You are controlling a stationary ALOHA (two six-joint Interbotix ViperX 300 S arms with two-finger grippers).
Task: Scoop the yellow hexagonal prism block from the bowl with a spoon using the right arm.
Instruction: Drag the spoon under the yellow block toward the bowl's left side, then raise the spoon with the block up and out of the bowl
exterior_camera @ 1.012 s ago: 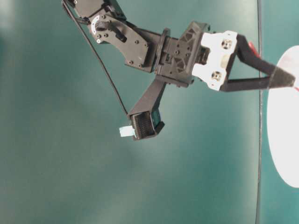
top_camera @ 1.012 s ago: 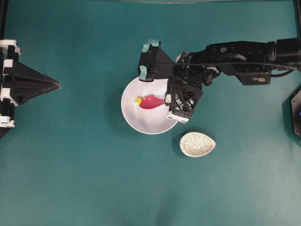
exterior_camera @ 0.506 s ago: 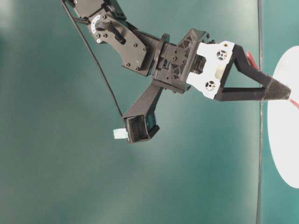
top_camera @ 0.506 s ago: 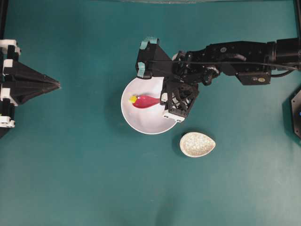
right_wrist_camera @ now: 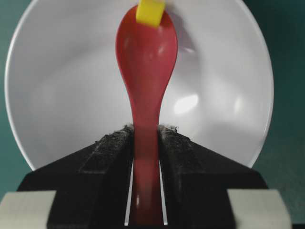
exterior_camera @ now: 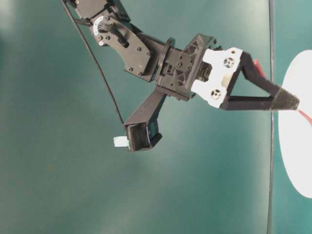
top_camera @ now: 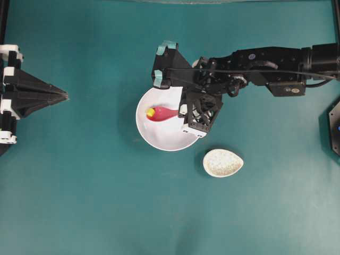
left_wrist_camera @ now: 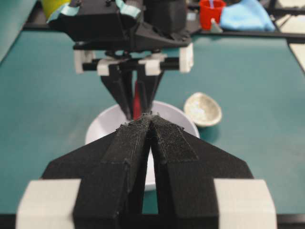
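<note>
Yellow block: in the white bowl, now touching the spoon tip; I have pushed the spoon leftward across the bowl since a second ago. Already loaded, I judge. Right gripper: clamped on the spoon handle. Left gripper: closed, empty, parked. Counter: speckled dish beside the bowl.

I lose the tiny yellow block's top at the wrist view's edge; the glossy red spoon's handle end sits hidden between gripper jaws.
</note>
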